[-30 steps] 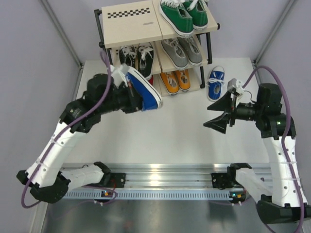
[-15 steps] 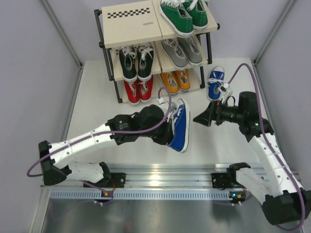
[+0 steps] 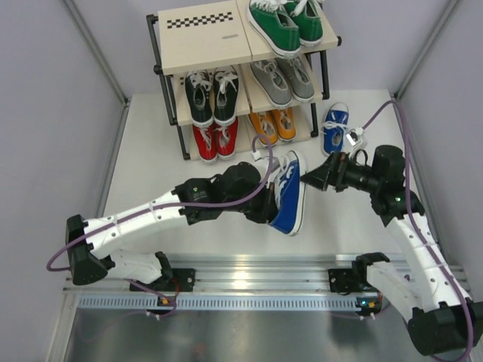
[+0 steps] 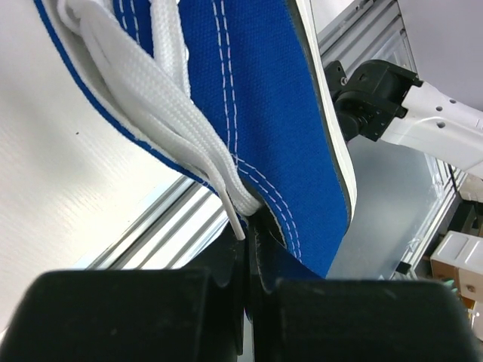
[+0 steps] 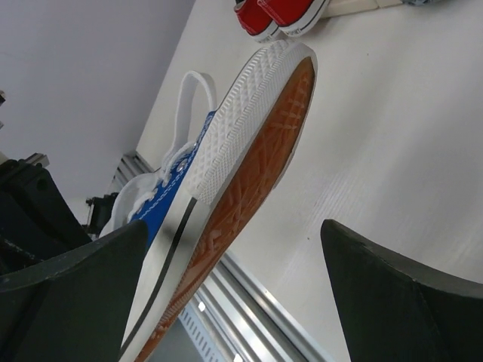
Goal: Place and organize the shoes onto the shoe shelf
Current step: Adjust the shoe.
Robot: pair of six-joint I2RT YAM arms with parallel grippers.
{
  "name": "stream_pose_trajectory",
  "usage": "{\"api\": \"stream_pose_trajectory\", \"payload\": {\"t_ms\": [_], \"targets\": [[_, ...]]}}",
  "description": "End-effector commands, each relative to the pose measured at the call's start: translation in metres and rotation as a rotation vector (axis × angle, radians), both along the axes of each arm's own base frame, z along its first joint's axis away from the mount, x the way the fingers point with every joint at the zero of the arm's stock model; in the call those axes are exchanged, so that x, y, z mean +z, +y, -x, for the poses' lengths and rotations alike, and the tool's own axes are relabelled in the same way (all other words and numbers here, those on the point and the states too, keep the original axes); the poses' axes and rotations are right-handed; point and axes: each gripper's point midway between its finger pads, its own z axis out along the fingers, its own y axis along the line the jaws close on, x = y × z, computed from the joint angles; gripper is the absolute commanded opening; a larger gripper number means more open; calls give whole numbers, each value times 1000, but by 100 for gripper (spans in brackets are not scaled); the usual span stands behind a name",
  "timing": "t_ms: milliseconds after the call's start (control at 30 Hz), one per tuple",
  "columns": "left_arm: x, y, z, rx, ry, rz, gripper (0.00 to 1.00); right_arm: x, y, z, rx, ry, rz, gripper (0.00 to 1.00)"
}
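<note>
Surface and room: a white matte table (image 3: pixel 151 166) is closed in by plain pale grey walls (image 3: pixel 45 113). A ribbed aluminium rail (image 3: pixel 249 271) is fixed along the near edge.

The shelf (image 3: pixel 200 41) is set at the far side of the table. It has a black metal frame, beige boards and a checkered strip on the top board. The green pair (image 3: pixel 287 26) is placed top right. On the middle tier the black pair (image 3: pixel 211 94) is on the left and the grey pair (image 3: pixel 283 79) on the right. On the bottom tier the red pair (image 3: pixel 215 139) is on the left and the orange pair (image 3: pixel 273 126) on the right. A loose blue shoe (image 3: pixel 334 128) lies on the table just beside the shelf's right leg.

The held blue shoe (image 3: pixel 288 197) is seen mid-table, in front of the shelf, turned on edge with its sole toward the right. It is clamped by the left gripper (image 3: pixel 264 205). Whether it clears the table cannot be told from above.

The right gripper (image 3: pixel 313 179) is spread wide with the open fingers right by the shoe's sole.

Views compared:
- Left wrist: the grip itself is shown only here. The black fingers are pressed together on the blue canvas rim, with the flat white laces (image 4: pixel 151 98) hanging past them. The right arm's base (image 4: pixel 392 105) is seen behind.
- Right wrist: the sole (image 5: pixel 256 158) is shown only here. It is orange-brown rubber with a crosshatch tread, a white ribbed toe bumper and a thin dark stripe along the sidewall.

Double white stitching is noted on the canvas.
</note>
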Motion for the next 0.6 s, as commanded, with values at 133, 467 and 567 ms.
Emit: {"api": "stream_pose_trajectory", "payload": {"t_ms": [133, 467, 567], "targets": [[40, -29, -8, -62, -102, 149, 0, 4, 17, -4, 49, 51, -60, 96], [31, -45, -18, -71, -117, 114, 0, -8, 29, -9, 80, 99, -27, 81], [32, -46, -20, -69, -126, 117, 0, -17, 30, -12, 77, 114, -20, 58]]}}
